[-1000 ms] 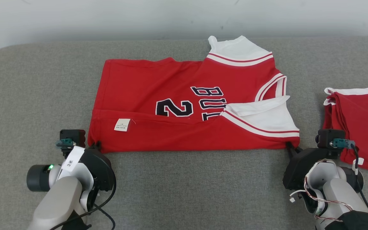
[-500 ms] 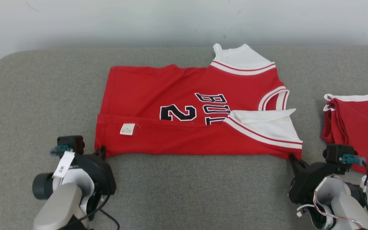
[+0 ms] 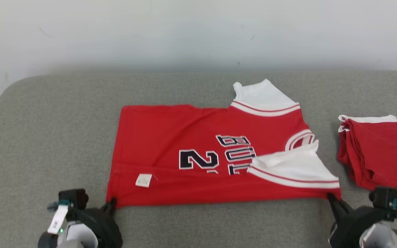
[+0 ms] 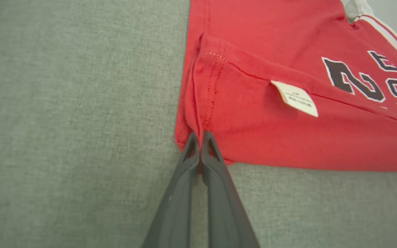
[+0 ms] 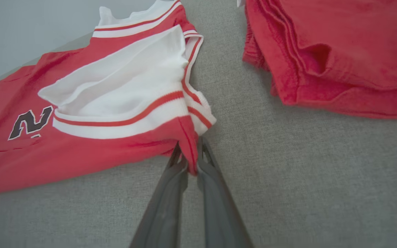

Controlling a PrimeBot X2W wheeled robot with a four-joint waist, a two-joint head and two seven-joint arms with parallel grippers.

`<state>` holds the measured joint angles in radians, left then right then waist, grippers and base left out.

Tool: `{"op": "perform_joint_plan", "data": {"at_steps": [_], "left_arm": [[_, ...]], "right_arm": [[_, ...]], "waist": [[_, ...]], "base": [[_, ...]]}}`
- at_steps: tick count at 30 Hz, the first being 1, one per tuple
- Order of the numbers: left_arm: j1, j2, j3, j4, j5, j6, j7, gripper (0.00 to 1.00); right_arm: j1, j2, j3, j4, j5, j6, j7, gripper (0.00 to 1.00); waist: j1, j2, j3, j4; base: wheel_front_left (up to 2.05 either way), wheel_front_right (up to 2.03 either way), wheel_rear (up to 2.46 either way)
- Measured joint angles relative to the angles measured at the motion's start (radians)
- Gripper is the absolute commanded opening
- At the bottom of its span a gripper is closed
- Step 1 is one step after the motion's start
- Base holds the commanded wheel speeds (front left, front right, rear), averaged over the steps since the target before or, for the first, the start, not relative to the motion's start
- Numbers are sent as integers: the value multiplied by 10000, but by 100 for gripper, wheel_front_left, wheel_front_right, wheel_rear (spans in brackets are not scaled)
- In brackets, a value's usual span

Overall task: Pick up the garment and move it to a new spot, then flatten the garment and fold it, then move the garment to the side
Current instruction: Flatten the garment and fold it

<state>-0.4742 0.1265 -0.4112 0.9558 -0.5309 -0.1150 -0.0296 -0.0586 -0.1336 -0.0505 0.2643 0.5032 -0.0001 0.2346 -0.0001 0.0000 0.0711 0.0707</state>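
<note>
Red basketball jersey (image 3: 202, 151) lies at the middle of the grey counter (image 3: 47, 131), long axis parallel to the front edge. Its near strip is folded over, exposing a white label (image 3: 143, 180). Left pincer (image 3: 110, 204) pinches the near hem corner; right pincer (image 3: 331, 198) pinches the near shoulder corner. The jersey extends away from both. A folded red garment (image 3: 377, 155) lies apart, toward the right edge.
</note>
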Motion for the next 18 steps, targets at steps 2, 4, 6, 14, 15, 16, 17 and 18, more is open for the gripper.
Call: {"op": "perform_joint_plan", "data": {"at_steps": [2,4,6,14,15,16,17,18], "left_arm": [[323,38,-63,-153,-67,-54,27,0],[713,102,-73,-385,-153,-86,27,0],[1101,180,-69,-631,-337,-88,27,0],[2500,416,-105,-2015,-777,-96,140,0],[2661,464,-130,-2215,-790,-96,176,0],[2778,518,-151,-2397,-796,-98,217,0],[2905,577,-167,-2602,-886,-98,276,0],[3064,639,-184,-2778,-1005,-98,336,0]], "right_arm": [[428,-12,-54,-291,82,0,148,0],[768,-15,-69,-629,90,-13,280,0],[1046,-10,-96,-989,178,-67,418,0],[2351,98,-217,-2163,512,-309,1018,0],[2485,117,-232,-2309,518,-364,1101,0],[2612,125,-259,-2441,531,-393,1151,0],[2727,134,-282,-2585,558,-458,1239,0],[2847,142,-316,-2740,598,-481,1304,0]], "waist": [[0,0,-105,19],[0,0,-209,29],[0,-1,-303,18],[0,-1,-452,-46],[0,-1,-447,-42],[0,-1,-439,-37],[0,-1,-427,-31],[0,-1,-407,-27]], "base": [[0,0,0],[0,0,0],[0,0,0],[0,0,0],[0,0,0],[0,0,0],[0,0,0],[0,0,0]]}}
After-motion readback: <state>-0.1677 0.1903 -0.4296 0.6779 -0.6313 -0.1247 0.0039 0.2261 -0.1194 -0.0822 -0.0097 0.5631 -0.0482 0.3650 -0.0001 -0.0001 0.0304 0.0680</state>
